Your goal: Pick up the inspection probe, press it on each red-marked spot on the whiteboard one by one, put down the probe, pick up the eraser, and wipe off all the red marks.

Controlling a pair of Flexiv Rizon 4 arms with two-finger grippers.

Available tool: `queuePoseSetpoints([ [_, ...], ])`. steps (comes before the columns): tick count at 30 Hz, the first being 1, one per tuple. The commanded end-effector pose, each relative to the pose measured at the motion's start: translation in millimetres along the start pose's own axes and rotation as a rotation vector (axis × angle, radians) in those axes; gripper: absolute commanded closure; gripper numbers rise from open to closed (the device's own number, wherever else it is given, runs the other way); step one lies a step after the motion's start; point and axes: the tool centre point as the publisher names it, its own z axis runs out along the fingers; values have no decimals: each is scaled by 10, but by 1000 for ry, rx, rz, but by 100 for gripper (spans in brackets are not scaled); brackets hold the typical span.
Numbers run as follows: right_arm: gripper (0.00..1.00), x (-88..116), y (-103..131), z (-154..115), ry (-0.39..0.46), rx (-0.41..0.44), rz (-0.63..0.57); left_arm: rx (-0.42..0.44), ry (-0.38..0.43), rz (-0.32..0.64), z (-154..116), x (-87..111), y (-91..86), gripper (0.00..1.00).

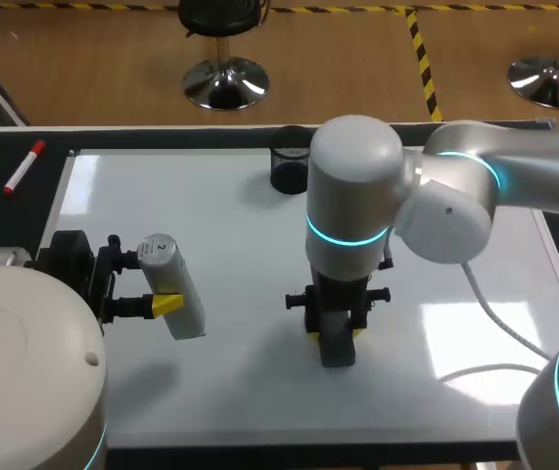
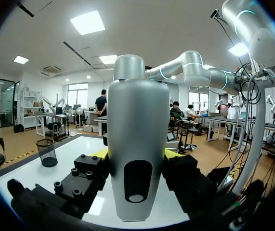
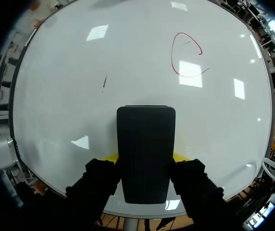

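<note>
1. Right wrist view: right gripper (image 3: pixel 146 159) clamped on the black eraser (image 3: pixel 146 139), low over the whiteboard (image 3: pixel 70 96); a red loop (image 3: pixel 186 55) lies ahead, well apart.
2. Left gripper (image 1: pixel 160 305) grips the grey probe (image 1: pixel 173 279) above the board's left part.
3. Advised: seat eraser flat, sweep the whole loop.

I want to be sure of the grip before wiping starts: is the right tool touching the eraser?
Touching. The right wrist view shows the right tool shut on the black eraser, with its yellow fingertips pressed against the eraser's two opposite sides.
</note>
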Motion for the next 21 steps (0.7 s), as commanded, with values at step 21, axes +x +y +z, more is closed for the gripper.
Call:
queuePoseSetpoints([
  [21, 100, -553, -57, 195, -9, 39, 90, -2, -2, 1, -4, 14, -20, 100],
])
